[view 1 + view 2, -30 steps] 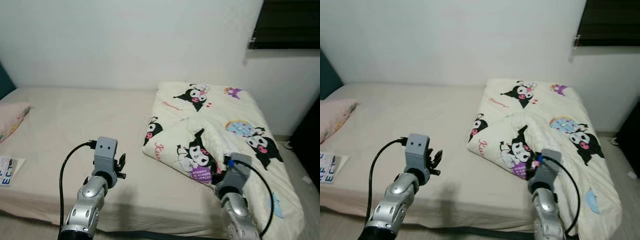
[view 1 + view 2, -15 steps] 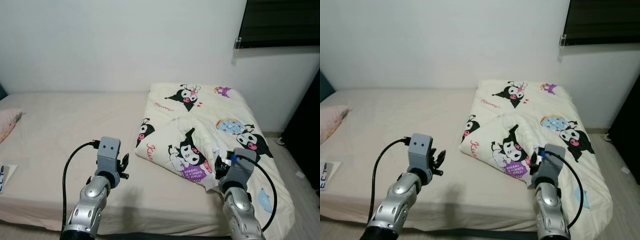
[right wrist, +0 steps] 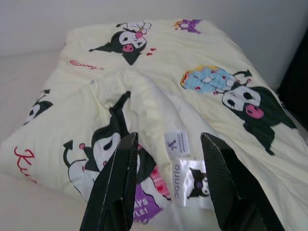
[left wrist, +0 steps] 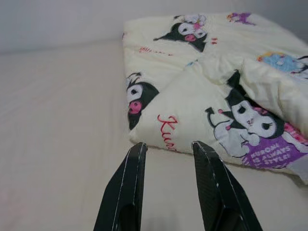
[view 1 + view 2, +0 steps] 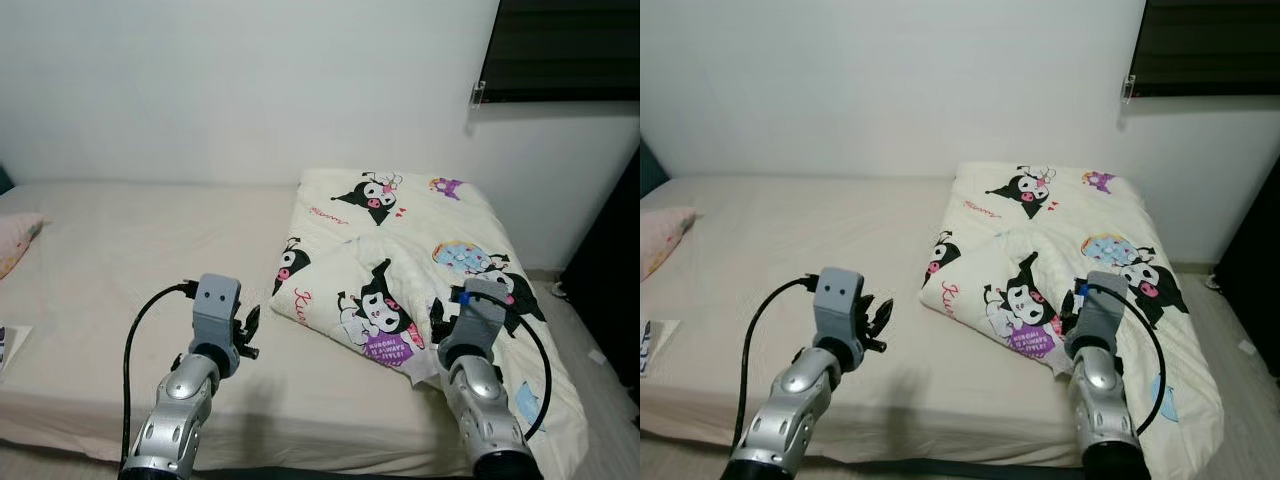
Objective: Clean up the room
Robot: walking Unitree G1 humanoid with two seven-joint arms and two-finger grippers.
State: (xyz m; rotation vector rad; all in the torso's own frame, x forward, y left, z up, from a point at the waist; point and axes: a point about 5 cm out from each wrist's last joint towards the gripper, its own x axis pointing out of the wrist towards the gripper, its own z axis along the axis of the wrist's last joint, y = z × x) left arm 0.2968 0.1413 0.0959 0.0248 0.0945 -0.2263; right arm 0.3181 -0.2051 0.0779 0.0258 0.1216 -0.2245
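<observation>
2 grippers hover, jaws spread: right gripper [image 3: 166, 185] over the crumpled cartoon-print comforter [image 5: 400, 260], left gripper [image 4: 166, 185] beside its edge.

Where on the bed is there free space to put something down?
The bare sheet is free from the pink pillow at the left edge to the blanket's folded edge, and in front of the left gripper. The right half is crowded: the rumpled blanket covers it, under the right gripper.
</observation>
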